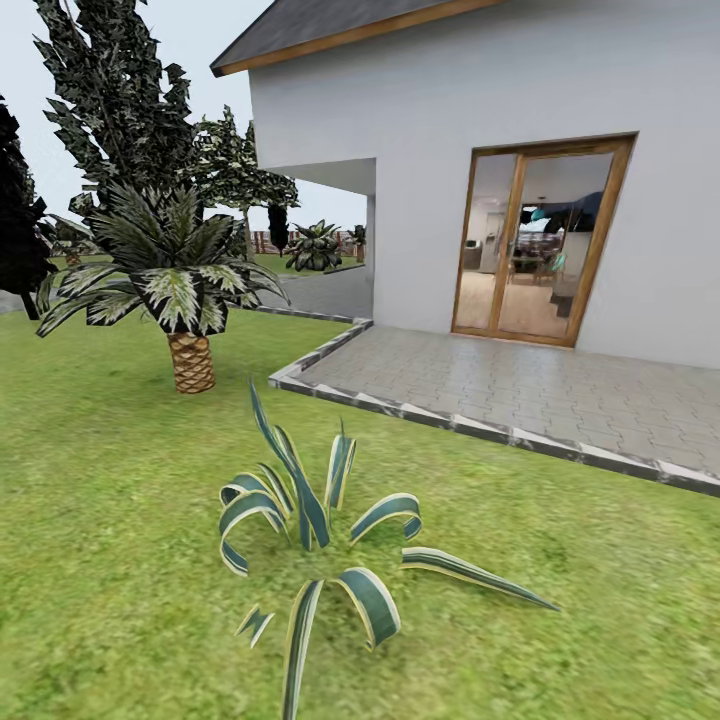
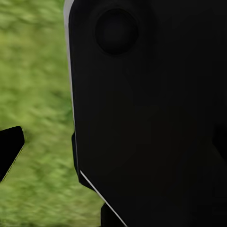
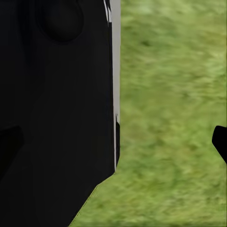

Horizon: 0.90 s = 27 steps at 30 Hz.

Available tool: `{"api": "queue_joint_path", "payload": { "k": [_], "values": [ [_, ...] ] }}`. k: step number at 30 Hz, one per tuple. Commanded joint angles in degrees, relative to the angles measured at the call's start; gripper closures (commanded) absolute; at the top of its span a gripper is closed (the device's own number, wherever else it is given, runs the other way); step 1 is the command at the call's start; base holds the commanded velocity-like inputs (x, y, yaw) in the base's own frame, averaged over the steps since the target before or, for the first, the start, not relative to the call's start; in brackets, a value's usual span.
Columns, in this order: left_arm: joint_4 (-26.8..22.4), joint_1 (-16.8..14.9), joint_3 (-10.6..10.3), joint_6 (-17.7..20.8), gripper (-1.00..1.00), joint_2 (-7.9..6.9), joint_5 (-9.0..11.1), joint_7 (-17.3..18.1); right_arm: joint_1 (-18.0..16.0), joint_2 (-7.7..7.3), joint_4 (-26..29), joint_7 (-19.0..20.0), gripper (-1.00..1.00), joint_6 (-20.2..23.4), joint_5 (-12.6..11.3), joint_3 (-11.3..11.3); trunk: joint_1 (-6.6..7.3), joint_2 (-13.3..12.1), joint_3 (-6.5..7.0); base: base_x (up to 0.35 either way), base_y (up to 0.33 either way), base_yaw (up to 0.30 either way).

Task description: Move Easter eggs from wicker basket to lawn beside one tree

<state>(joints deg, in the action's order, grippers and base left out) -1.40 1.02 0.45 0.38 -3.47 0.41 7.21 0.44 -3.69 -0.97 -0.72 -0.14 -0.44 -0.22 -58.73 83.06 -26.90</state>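
**Robot crossing the garden lawn, basket and eggs out of sight**

The head camera looks over the lawn, bright green and patchy, toward a white house with a wood-framed glass door. A striped, spiky plant grows in the grass close ahead; a small palm stands further off, near the grey paved patio's corner. No wicker basket or Easter eggs appear, so the robot is probably travelling toward them. Both wrist cameras show blurred grass beside dark robot bodywork, suggesting arms hanging low. Whether the fingers are apart or together cannot be told.
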Motion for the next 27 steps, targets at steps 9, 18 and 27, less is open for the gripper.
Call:
{"api": "queue_joint_path", "payload": {
  "k": [9, 18, 27],
  "values": [
    [-0.2, 0.0, -0.1, 0.0, -1.0, -0.04, -0.1, 0.3, 0.0, 0.05, 0.0, -0.1, -1.0, 0.0, -0.1, 0.1, 0.0, 0.0, -0.03, 0.006, 0.306, 0.0],
    [-0.2, 0.0, 0.0, 0.0, -1.0, 0.04, 0.1, 0.1, 0.0, 0.22, 0.0, -0.1, -1.0, 0.0, -0.1, -0.1, 0.0, 0.0, -0.03, 0.011, 0.049, 0.0],
    [-0.2, 0.0, 0.1, 0.0, -1.0, 0.05, 0.1, -0.1, 0.0, 0.21, 0.0, 0.1, -1.0, 0.0, -0.2, -0.2, 0.0, 0.0, 0.24, 0.0, 0.0, -0.133]
  ]
}}
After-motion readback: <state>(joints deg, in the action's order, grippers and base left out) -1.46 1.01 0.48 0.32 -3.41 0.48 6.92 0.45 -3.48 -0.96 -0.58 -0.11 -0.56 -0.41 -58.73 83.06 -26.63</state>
